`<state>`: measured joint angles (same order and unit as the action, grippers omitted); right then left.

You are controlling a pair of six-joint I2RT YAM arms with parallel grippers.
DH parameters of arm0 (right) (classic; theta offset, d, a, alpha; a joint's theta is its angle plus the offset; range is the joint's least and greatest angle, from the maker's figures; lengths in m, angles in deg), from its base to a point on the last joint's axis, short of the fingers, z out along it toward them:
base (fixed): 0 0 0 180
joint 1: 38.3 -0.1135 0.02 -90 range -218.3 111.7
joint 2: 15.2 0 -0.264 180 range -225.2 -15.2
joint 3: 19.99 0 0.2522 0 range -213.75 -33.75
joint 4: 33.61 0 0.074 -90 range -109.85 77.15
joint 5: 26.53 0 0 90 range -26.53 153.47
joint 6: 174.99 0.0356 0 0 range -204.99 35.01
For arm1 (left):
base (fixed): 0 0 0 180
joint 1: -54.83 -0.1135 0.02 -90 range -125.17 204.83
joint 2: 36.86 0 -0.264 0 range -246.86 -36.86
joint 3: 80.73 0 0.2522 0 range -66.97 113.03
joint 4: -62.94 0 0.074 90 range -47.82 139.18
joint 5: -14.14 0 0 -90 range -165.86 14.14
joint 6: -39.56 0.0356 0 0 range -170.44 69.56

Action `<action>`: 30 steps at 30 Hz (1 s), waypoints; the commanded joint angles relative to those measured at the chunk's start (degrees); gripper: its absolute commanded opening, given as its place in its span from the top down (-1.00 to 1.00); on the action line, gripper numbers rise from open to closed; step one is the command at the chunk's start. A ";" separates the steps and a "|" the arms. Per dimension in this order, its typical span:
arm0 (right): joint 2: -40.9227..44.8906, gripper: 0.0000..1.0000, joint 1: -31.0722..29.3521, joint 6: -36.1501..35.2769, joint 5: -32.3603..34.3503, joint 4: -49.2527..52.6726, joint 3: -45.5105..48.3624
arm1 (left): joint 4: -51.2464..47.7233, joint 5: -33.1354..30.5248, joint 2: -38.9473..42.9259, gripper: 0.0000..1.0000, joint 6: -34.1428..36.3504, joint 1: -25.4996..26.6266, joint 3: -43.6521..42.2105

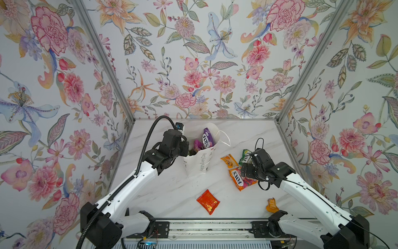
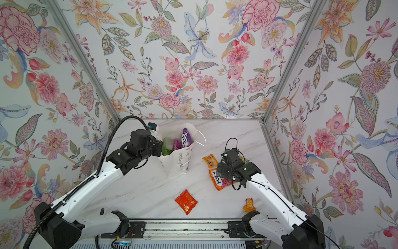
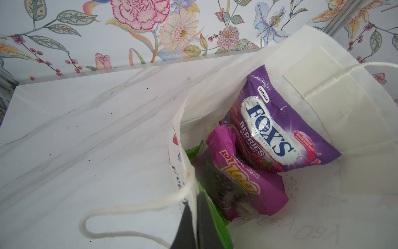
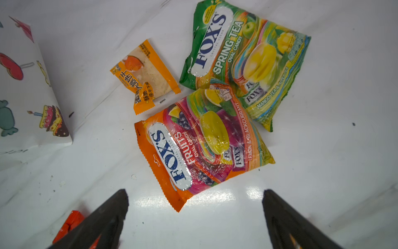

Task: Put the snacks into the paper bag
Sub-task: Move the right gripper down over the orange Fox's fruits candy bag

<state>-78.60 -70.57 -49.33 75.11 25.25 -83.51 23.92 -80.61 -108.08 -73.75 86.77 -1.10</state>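
**Inspector:** State of the left tool [image 3: 194, 212]?

**Assessor:** Pressed together on the near rim of the white paper carrier bag [image 1: 200, 163], which stands open toward the back of the white marble tabletop [image 1: 168, 189].

**Inspector:** Bag contents?

**Assessor:** A purple FOX'S berries packet [image 3: 277, 129] leans on the far wall. A magenta crinkly packet [image 3: 243, 185] lies below it, and a green packet [image 3: 218, 222] shows underneath.

**Inspector:** And the right tool [image 4: 195, 191]?

**Assessor:** Spread wide, above the tabletop at the edge of an orange FOX'S fruits bag [image 4: 202, 151].

**Inspector:** Snacks outside the bag?

**Assessor:** That orange bag overlaps a green FOX'S spring tea bag [image 4: 243, 58], and a small orange sachet [image 4: 146, 75] lies just beside both. A red-orange foil pack [image 1: 208, 201] and a crumpled orange sachet [image 1: 271, 204] lie nearer the arm bases, well apart.
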 commanded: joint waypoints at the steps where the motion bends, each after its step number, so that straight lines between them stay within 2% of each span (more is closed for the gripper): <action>1: -3.19 -1.00 -3.12 0.03 2.78 -0.60 -0.25 | 3.55 -2.64 1.88 1.00 1.87 0.06 -0.56; 7: -9.62 -1.00 -7.69 -0.82 3.15 -1.95 -0.74 | 3.55 -3.31 2.03 1.00 1.87 0.05 -0.65; 22: -24.00 -0.95 -9.85 -3.51 0.04 -3.56 -3.14 | 3.68 -4.32 2.22 1.00 1.65 -0.20 -0.73; 26: -26.68 -0.86 -11.60 -3.94 -2.29 -5.14 -3.38 | 3.64 -4.33 2.23 1.00 1.61 -0.29 -0.80; 30: -28.91 -0.66 -13.35 -4.26 -3.85 -6.22 -3.94 | 3.68 -4.36 2.14 1.00 1.60 -0.37 -0.76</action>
<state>-106.03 -82.88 -53.12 73.97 20.33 -86.24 23.92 -81.25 -107.86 -73.75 86.70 -1.34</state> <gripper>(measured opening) 0.841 0.042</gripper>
